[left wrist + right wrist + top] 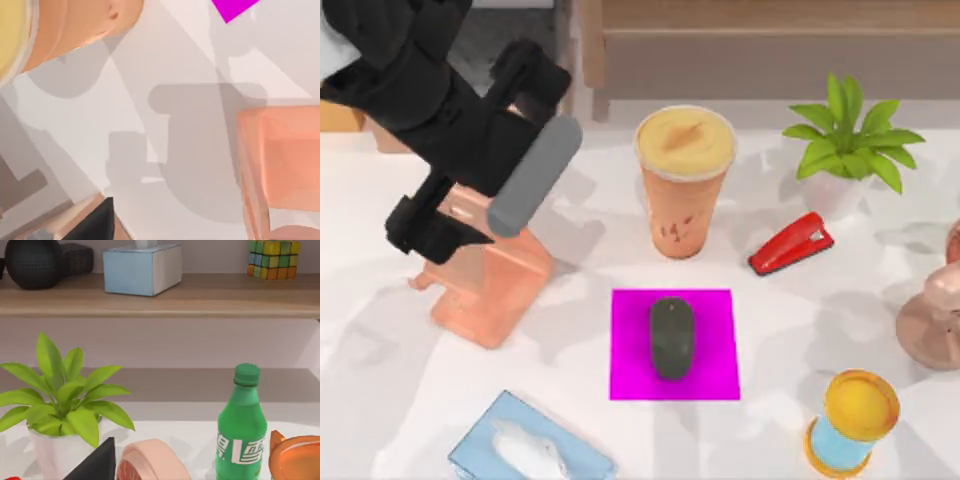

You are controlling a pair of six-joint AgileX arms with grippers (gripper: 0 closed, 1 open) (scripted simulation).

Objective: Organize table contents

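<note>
My left gripper (505,170) hangs over the table's (800,330) left side, holding nothing. A grey part of the arm is tilted in the air, its lower end just above a salmon-pink stand (485,285). In the left wrist view that stand (280,160) lies beside the arm's rounded shadow. The dark grey mouse (672,338) rests on the magenta pad (630,375) at the centre. The tall orange cup (685,190) with its creamy top stands upright behind the pad. My right gripper (97,466) is parked off to the right, near the plant (60,395).
A red stapler (790,243) and a potted plant (850,140) sit at the back right. A yellow-and-blue cylinder (852,420) stands front right, a tissue box (530,450) front left, a pink object (935,310) at the right edge. A green bottle (242,430) stands beyond it.
</note>
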